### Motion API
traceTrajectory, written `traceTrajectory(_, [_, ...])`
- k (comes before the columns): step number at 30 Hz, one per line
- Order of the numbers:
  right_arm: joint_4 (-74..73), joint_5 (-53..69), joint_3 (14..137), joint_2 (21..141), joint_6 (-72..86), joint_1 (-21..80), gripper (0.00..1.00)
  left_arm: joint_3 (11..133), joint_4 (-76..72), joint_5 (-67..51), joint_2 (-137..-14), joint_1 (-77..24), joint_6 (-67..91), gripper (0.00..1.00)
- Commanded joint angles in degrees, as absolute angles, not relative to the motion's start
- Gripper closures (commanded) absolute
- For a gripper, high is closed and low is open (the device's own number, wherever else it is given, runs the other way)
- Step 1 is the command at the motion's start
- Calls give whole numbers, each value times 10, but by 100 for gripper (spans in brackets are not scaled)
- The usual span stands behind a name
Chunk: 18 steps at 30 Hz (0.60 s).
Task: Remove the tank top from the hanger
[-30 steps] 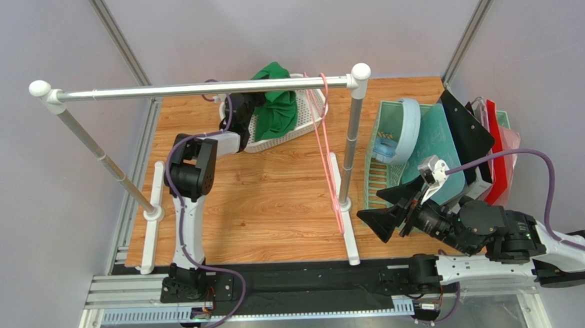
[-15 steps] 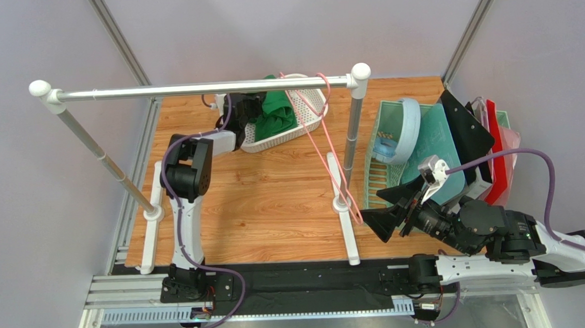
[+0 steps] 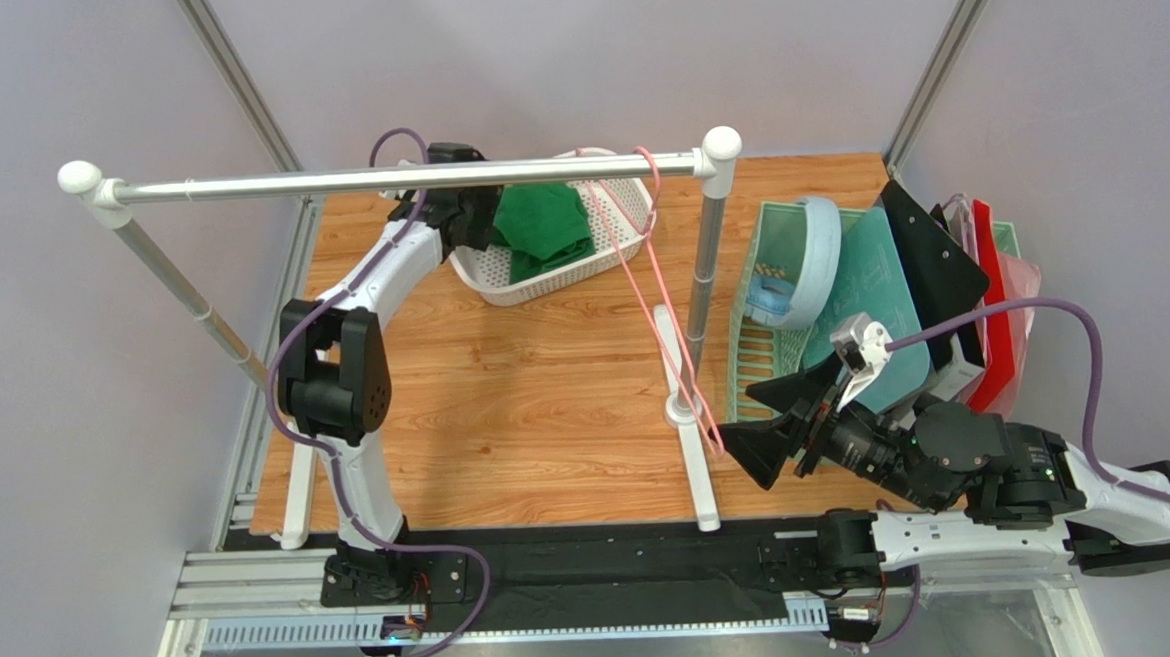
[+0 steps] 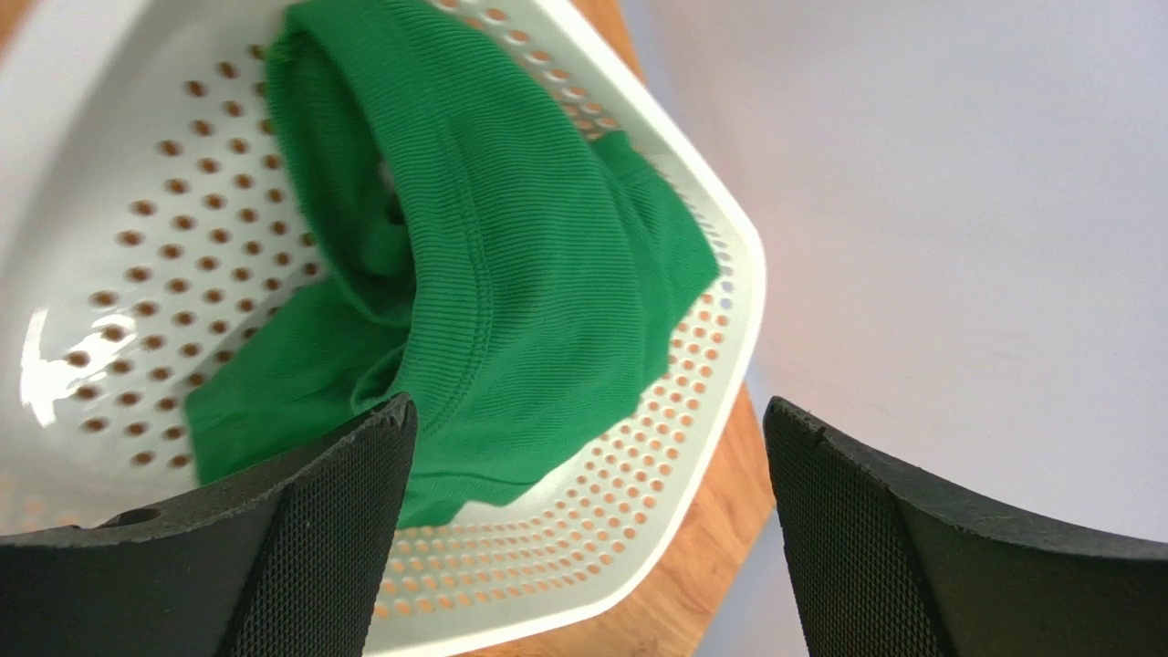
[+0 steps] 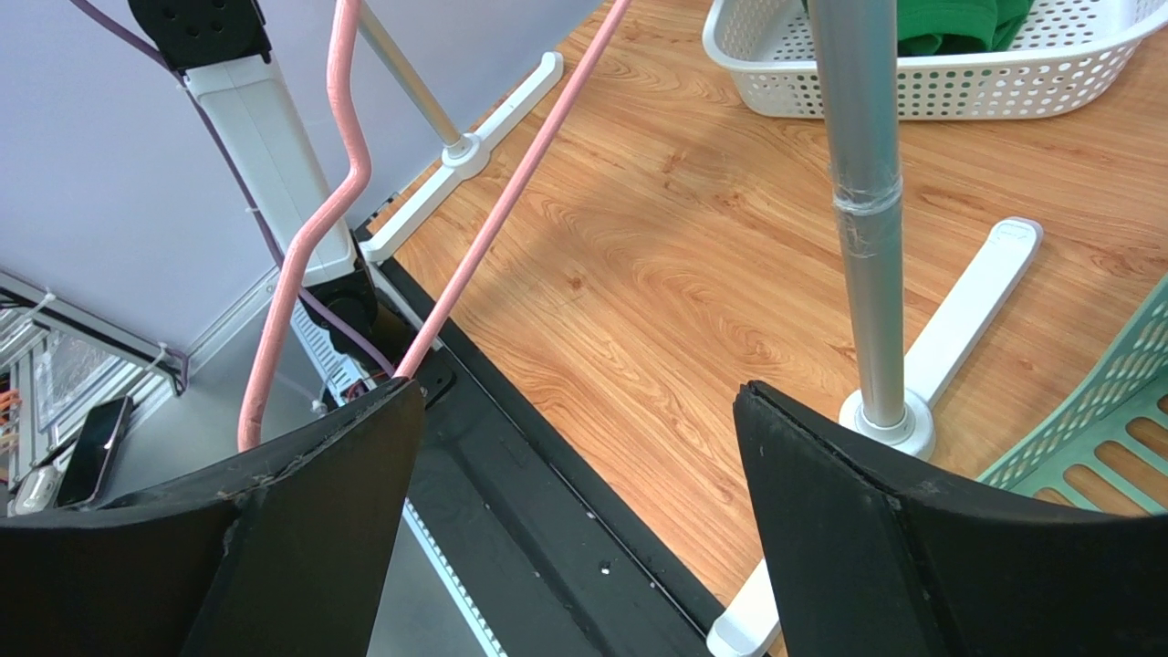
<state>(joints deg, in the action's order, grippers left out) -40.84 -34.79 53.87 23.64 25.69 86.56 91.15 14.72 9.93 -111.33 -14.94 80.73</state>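
Wood tabletop (image 3: 549, 391), grey walls (image 3: 562, 60); white basket (image 3: 521, 284) holds tank top (image 3: 541, 223).

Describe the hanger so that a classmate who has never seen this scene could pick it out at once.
Start at the silver rail above the wooden table. Near its right end, by the post, the hanger hooks over it and hangs down. It is a thin pink wire triangle, bare, while the green tank top lies in the white basket.

The tank top (image 4: 507, 288) lies crumpled in the white basket (image 4: 713, 397).
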Motion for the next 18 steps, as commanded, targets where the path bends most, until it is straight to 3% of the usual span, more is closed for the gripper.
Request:
traceTrajectory(1, [-367, -336, 533, 242, 261, 867, 10, 920, 297, 117, -1089, -146, 790, 1])
traceTrajectory(8, [-370, -338, 533, 245, 268, 867, 10, 908, 352, 291, -1008, -196, 649, 1])
traceTrajectory(13, [-394, -388, 530, 243, 314, 868, 10, 862, 374, 314, -945, -218, 583, 1])
traceTrajectory(18, [-437, -433, 530, 228, 380, 868, 10, 788, 369, 346, -869, -317, 473, 1])
